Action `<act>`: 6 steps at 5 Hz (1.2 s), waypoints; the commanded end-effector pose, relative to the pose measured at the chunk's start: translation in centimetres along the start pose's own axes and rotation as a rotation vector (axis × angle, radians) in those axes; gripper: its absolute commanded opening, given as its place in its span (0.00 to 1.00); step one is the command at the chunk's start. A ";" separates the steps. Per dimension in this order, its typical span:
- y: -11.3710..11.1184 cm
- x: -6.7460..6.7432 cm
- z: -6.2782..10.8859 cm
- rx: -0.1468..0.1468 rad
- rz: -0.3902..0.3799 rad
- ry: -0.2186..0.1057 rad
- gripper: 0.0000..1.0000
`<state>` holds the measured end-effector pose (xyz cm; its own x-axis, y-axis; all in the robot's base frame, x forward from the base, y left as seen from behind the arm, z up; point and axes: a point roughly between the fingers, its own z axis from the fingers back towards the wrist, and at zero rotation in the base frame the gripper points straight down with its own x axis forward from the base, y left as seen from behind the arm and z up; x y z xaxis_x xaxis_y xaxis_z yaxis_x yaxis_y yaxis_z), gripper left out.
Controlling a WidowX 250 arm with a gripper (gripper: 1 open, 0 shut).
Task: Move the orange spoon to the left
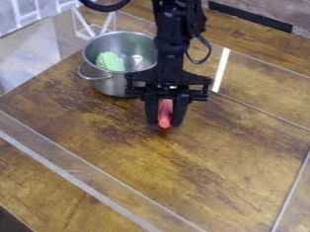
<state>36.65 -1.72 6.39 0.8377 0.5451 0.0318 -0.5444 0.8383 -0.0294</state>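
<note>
The orange spoon hangs between the black fingers of my gripper, just above the wooden table near its middle. Only the spoon's orange-red handle shows; its metal bowl is hidden. The gripper points straight down and is shut on the handle. The black arm rises from it toward the top of the camera view.
A steel pot with a green item inside stands just left of and behind the gripper. A white strip stands to its right. Clear acrylic walls border the table on the left, front and right.
</note>
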 end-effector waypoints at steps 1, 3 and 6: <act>-1.1 0.5 6.2 -0.101 -0.008 -0.117 0.00; 0.7 1.0 9.4 -0.133 -0.180 -0.127 0.00; 2.3 1.2 10.2 -0.142 -0.216 -0.136 0.00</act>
<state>36.08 0.14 13.87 0.9324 0.3437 0.1115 -0.3295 0.9354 -0.1281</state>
